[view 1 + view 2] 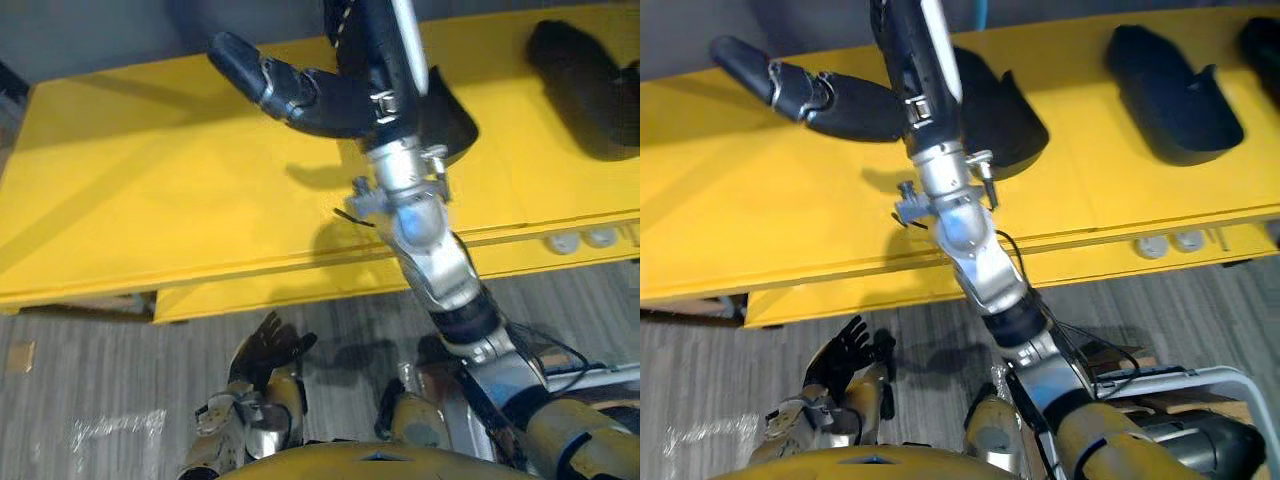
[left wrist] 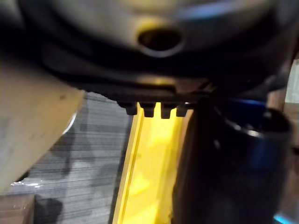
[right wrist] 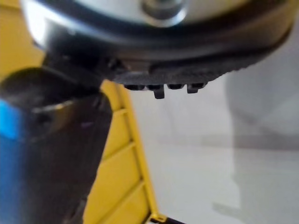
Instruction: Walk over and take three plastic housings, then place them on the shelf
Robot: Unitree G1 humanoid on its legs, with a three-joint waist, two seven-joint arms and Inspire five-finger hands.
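**Three Housings Wait on Yellow Worktop, Both Hands Empty**

Low at the left, we see the left hand (image 1: 845, 350) down by the grey floor, fingers loosely spread and holding nothing. Above the yellow worktop (image 1: 760, 200) the right hand (image 1: 845, 108) reaches across with fingers and thumb stretched out and empty, clear of every part. To its right lie the plastic housings, all black, and we count three. The first housing (image 1: 1010, 115) sits partly behind the right forearm. The second housing (image 1: 1175, 95) lies well clear further right. The third housing (image 1: 1262, 40) is cut by the frame's edge, so we judge it by colour and outline alone. Two pale round discs (image 1: 1155, 246) rest on the lower ledge at the front right.

We judge the housings to be light, stiff moulded shells with smooth walls — not fragile, but likely to skid on the worktop if nudged. The best hold looks to be the raised side wall near its middle — thumb inside the hollow, fingers outside — so the shell does not tip.
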